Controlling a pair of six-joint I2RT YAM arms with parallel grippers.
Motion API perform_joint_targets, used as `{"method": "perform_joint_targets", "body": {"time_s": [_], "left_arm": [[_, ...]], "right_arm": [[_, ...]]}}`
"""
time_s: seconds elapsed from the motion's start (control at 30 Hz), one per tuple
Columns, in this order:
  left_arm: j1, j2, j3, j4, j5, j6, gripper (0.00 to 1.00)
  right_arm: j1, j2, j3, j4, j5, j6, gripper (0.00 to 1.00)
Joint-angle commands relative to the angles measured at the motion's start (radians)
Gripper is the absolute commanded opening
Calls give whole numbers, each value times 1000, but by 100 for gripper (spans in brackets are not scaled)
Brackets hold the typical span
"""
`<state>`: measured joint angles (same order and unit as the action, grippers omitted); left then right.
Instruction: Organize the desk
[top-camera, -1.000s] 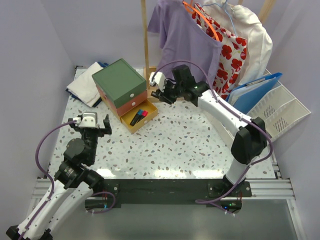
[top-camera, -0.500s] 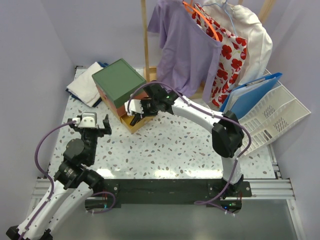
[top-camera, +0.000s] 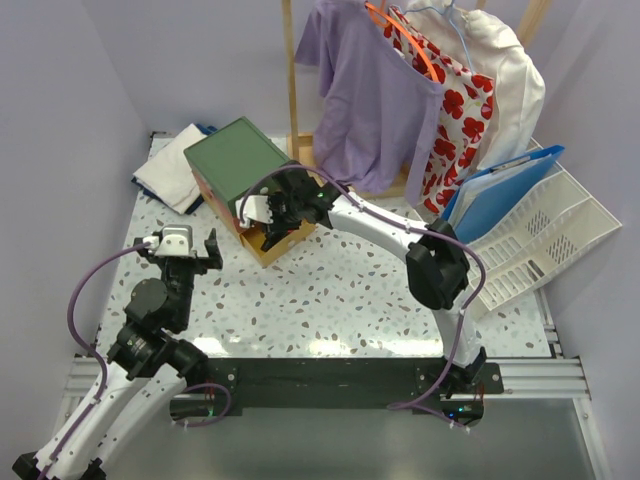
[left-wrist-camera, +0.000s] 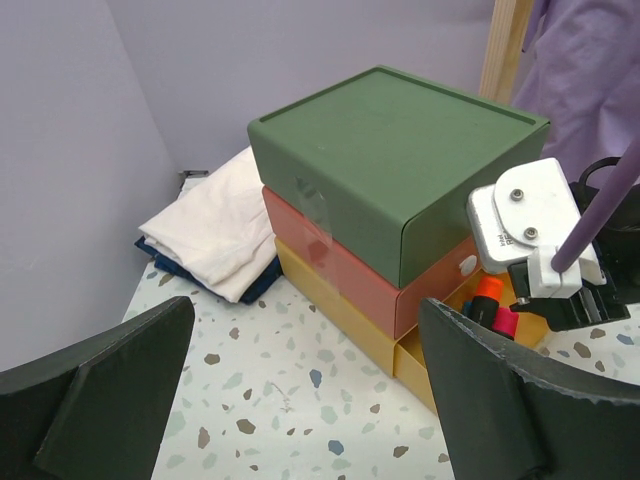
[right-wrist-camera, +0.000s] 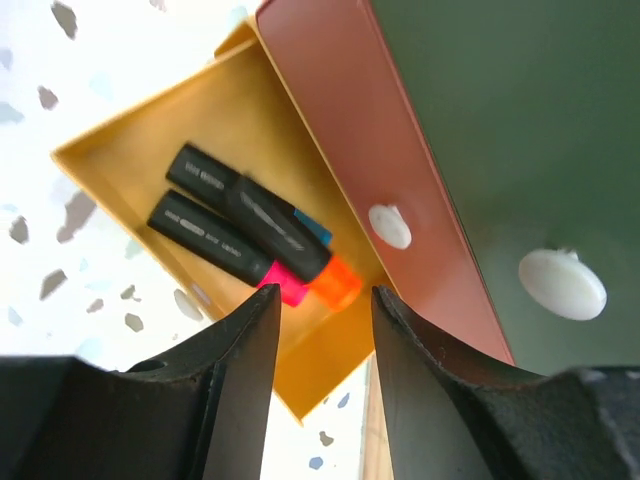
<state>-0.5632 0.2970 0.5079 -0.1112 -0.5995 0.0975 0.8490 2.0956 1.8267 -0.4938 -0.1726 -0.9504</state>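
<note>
The speckled white desk (top-camera: 350, 290) carries a drawer unit (top-camera: 238, 160) with a green top, an orange-red middle and a yellow bottom. Its yellow drawer (top-camera: 285, 243) is pulled out. In the right wrist view the yellow drawer (right-wrist-camera: 230, 130) holds three black markers (right-wrist-camera: 215, 240); the orange-capped marker (right-wrist-camera: 290, 235) looks blurred. My right gripper (top-camera: 268, 218) hangs over that drawer, and my right gripper (right-wrist-camera: 325, 295) is open with nothing between its fingers. My left gripper (top-camera: 181, 250) stands wide open over bare desk, left of the unit, also empty (left-wrist-camera: 305, 310).
Folded white and dark blue cloths (top-camera: 170, 170) lie at the back left beside the unit. A wooden rack with hanging shirts (top-camera: 380, 90) stands behind. A white file tray (top-camera: 560, 225) with a blue folder (top-camera: 505, 190) leans at the right.
My right arm has swung left from right of the drawer unit to above the open yellow drawer, and its jaws have widened. The left arm has not moved.
</note>
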Motion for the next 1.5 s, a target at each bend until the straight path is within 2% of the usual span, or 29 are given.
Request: {"method": "perform_joint_targets", "body": {"time_s": [0.0, 0.17, 0.3, 0.37, 0.6, 0.8, 0.97, 1.17, 1.3, 1.4, 1.47], "left_arm": [[3, -4, -9, 62, -5, 8, 100], [5, 4, -14, 64, 4, 7, 100], [3, 14, -12, 65, 17, 7, 100], [5, 22, -14, 65, 27, 7, 100], [3, 54, -16, 71, 98, 7, 100], [5, 94, -22, 79, 196, 16, 100], [5, 140, -22, 82, 271, 25, 100], [5, 211, -6, 62, 377, 8, 100], [3, 315, 50, 16, 431, -30, 99], [3, 407, 127, -60, 493, -73, 92], [3, 471, 170, -102, 571, -90, 81]], "right_arm": [[5, -29, 25, 43, 12, 81, 46], [-1, -115, -27, 15, -27, 209, 47], [-19, -189, -78, -47, -152, 337, 47], [-28, -210, -99, -78, -165, 393, 47], [-103, -272, -121, -287, -189, 412, 48], [-235, -365, -210, -399, -346, 340, 52], [-257, -505, -360, -365, -321, 253, 54], [-317, -620, -457, -280, -344, 257, 54], [-370, -683, -538, -200, -378, 283, 54], [-389, -723, -587, -154, -378, 286, 54], [-395, -730, -595, -146, -380, 283, 54]]}}
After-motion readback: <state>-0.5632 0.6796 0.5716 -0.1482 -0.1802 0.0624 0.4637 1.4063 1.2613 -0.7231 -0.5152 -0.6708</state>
